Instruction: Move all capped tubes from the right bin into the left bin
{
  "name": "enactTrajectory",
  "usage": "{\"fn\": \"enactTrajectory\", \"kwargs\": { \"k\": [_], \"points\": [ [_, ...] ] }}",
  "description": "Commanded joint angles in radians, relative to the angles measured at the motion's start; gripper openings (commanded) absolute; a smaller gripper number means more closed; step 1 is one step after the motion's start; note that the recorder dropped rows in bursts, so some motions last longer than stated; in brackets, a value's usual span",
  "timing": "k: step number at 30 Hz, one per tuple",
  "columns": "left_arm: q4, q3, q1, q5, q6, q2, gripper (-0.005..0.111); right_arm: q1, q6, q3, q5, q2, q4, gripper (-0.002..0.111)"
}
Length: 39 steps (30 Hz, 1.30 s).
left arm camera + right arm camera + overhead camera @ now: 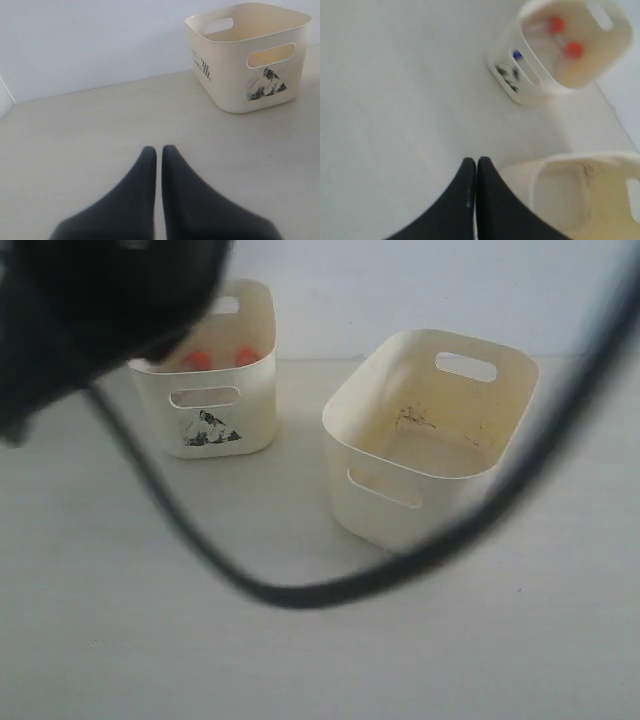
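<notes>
white table [395, 100], capped tubes [574, 49] beyond right gripper [476, 161]

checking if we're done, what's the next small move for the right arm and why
Likely just retract the right gripper: it is shut on nothing, the right bin shows only scuffs, and orange caps and a blue cap sit in the left bin.
</notes>
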Motion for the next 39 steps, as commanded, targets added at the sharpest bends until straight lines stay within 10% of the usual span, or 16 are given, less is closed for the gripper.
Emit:
{"fn": "enactTrajectory", "kwargs": {
  "k": [1, 17, 27, 30, 34, 39],
  "points": [
    [-0.004, -0.004, -0.001, -0.009, -0.013, 0.0, 0.004, -0.057, 0.196, 0.232, 0.011, -0.206, -0.16, 0.0],
    [-0.004, -0.004, -0.001, -0.009, -0.013, 0.0, 0.004, -0.162, 0.22, 0.394, -0.154, -0.522, -0.215, 0.0],
    [-0.004, -0.004, -0.001, -0.009, -0.013, 0.0, 0.004, -0.879, 0.333, 1.279, -1.512, -0.879, 0.097, 0.0],
    [-0.004, -0.004, -0.001, -0.009, -0.013, 0.0, 0.004, -1.046, 0.34, 1.557, -1.672, -1.06, 0.097, 0.0],
    [-0.004, -0.004, -0.001, -0.009, -0.013, 0.0, 0.004, -1.188, 0.349, 1.786, -1.654, -1.345, 0.099, 0.0],
    [-0.004, -0.004, -0.001, -0.009, -0.013, 0.0, 0.004, -1.219, 0.5, 1.78, -1.142, -1.592, 0.081, 0.0]
  ]
}}
